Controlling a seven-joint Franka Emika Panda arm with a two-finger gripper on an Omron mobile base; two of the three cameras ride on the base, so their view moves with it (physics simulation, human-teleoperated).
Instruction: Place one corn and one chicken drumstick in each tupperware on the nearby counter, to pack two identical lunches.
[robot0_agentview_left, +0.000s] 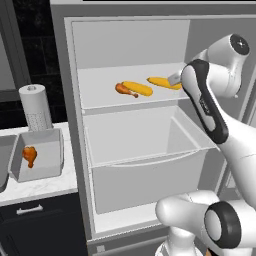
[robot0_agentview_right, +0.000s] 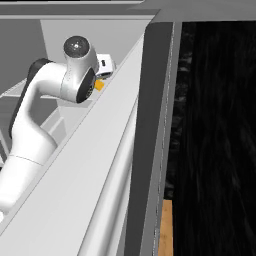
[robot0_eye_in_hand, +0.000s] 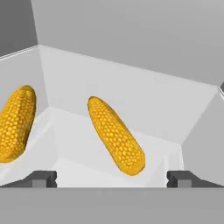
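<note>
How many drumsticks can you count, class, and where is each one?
2. One drumstick lies in the tupperware on the counter; the other lies on the fridge shelf, touching a corn. Others may be hidden.

- Left base view looks forward from behind the arm into the open fridge (robot0_agentview_left: 135, 125), worktop (robot0_agentview_left: 40, 187) at its left;
- Right base view faces along the fridge's side wall, arm at left;
- Hand view sits close over the shelf (robot0_eye_in_hand: 131, 131); it shares the corn (robot0_eye_in_hand: 116, 135) with the left view.

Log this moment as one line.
hand: open, at fridge shelf | target: corn | tupperware: one drumstick
</note>
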